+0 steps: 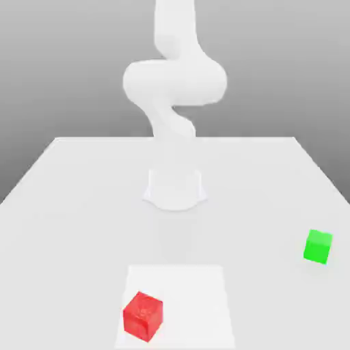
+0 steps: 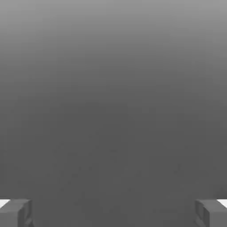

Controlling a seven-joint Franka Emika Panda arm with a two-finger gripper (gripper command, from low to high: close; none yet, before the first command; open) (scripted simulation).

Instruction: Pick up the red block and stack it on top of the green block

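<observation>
"Red, that block (image 1: 143,316), and where is it in the exterior view?"

"Near the front edge of the table (image 1: 89,232), on a bright white square (image 1: 195,307), over toward that square's left side as the exterior view shows it. It sits turned, with one corner edge facing the camera, so two of its sides and its top can be seen."

"And the green block (image 1: 318,247)?"

"Over at the exterior view's right, on the table and outside the white square. It lies farther back than the red one, and the two are well apart. Its top is a brighter green than the side below."

"So neither is on top of the other?"

"Right, each has its own spot, low down on its own."

"What about the arm (image 1: 175,82)?"

"White all over. Its base (image 1: 175,190) stands on the table, around the middle from side to side, behind both blocks. From there it rises, bulges out in a thick rounded section, and runs up past the upper edge of the view."

"Now the hand view. How does the pincer (image 2: 114,213) stand?"

"Apart. Its two grey tips are at opposite sides, with a wide gap between them and nothing held."

"And beyond the tips?"

"A plain grey backdrop (image 2: 113,111), going from dark to a lighter shade."
</observation>
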